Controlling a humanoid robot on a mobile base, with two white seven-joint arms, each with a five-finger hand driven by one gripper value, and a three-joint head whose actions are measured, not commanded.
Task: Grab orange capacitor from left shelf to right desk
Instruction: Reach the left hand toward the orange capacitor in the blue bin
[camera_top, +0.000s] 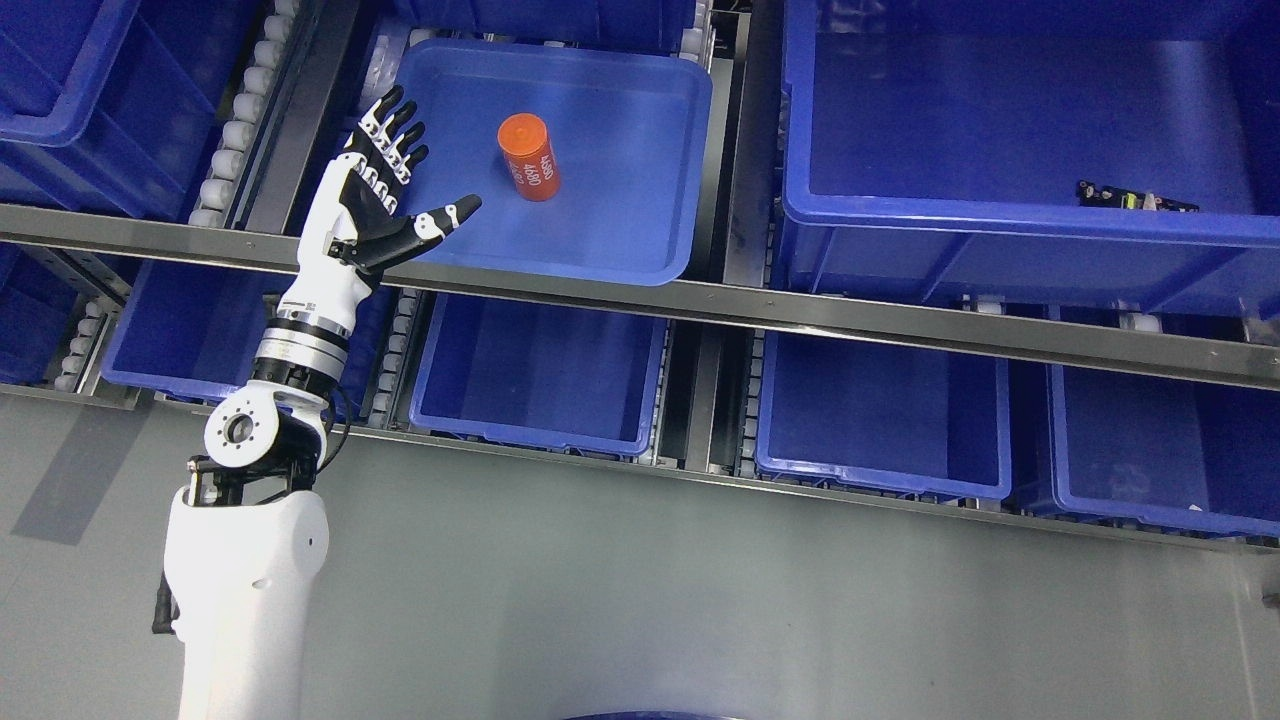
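An orange capacitor (528, 157), a short cylinder with white print, stands slightly tilted in a shallow blue tray (640, 250) on the upper shelf level. My left hand (420, 170) is raised at the tray's left rim, fingers spread and thumb pointing toward the capacitor, holding nothing. A gap of about a thumb's length separates thumb tip and capacitor. The white left arm rises from the lower left. My right arm is out of sight.
A deep blue bin (1000, 230) to the right holds a small dark part (1135, 197). More blue bins (540, 390) sit on the lower level behind a metal shelf rail (800, 315). Roller tracks (235, 130) run left of the tray. Grey floor lies below.
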